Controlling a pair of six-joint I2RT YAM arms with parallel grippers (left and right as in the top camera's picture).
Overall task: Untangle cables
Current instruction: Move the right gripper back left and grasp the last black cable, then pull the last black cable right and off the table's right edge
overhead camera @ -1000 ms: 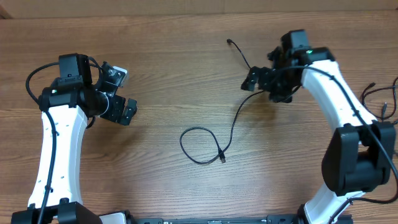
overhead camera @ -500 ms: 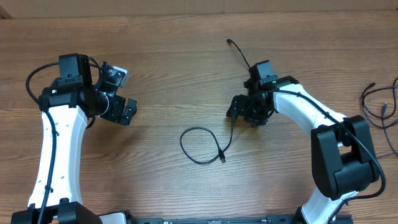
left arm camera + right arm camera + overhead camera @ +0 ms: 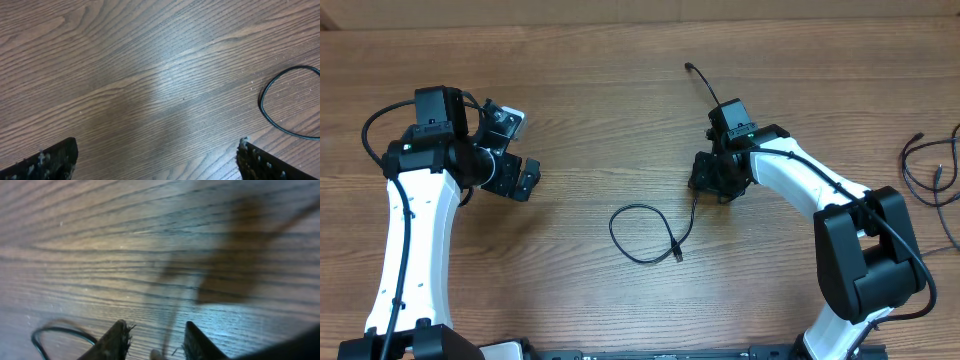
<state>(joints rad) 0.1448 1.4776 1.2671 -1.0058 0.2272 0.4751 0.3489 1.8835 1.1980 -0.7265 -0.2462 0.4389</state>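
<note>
A thin black cable (image 3: 694, 215) runs from a small plug at the far middle of the table (image 3: 689, 67), under my right gripper (image 3: 718, 178), down to a loose loop (image 3: 612, 228) ending in a plug. In the right wrist view my right gripper (image 3: 155, 336) stands low over the wood. Its fingers are narrowed with a gap left, and a blurred strand of the cable (image 3: 173, 317) runs between them. The loop (image 3: 52, 330) shows at lower left. My left gripper (image 3: 516, 176) hangs wide open over bare wood, with the loop (image 3: 260, 100) to its right.
More thin black cables (image 3: 928, 172) lie in a loose bunch at the table's right edge, behind the right arm. The wooden table (image 3: 580, 110) spreads between the two arms.
My right gripper has swung left and toward the front, coming down over the cable, and its jaws have narrowed around the strand. The left arm has not moved.
</note>
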